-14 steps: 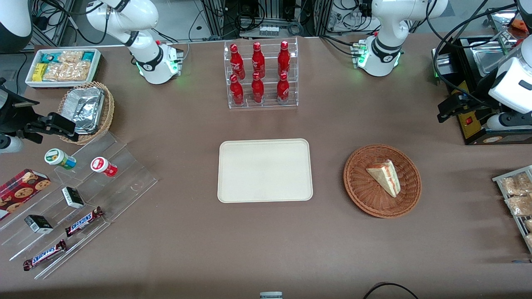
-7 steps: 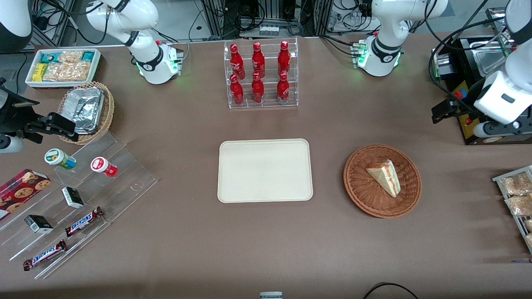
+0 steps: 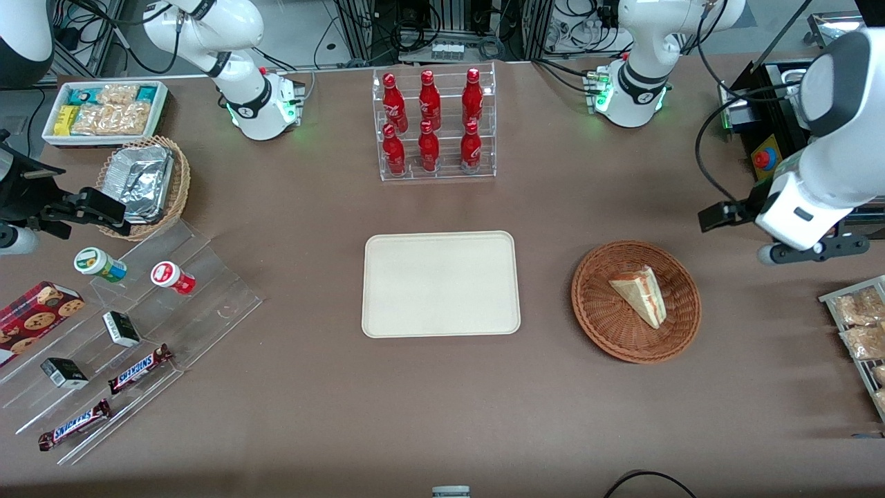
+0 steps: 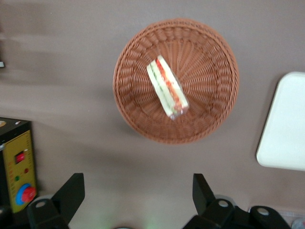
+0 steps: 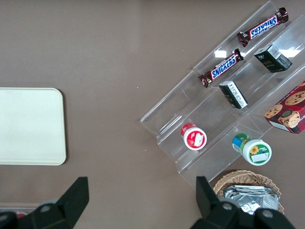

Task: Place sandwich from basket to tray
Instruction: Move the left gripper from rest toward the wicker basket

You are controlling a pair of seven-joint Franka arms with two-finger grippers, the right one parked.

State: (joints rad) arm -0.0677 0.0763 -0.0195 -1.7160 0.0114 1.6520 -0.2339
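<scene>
Wicker basket (image 4: 176, 80) holds sandwich (image 4: 167, 88); tray (image 4: 286, 125) cut off; pincer (image 4: 136, 195) spread above table, fingertips in view.

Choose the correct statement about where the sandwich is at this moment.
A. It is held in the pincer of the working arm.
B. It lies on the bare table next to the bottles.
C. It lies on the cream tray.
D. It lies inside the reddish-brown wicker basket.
D: the sandwich rests in the basket, the tray holds nothing, and the pincer hangs open above the table beside the basket.
</scene>
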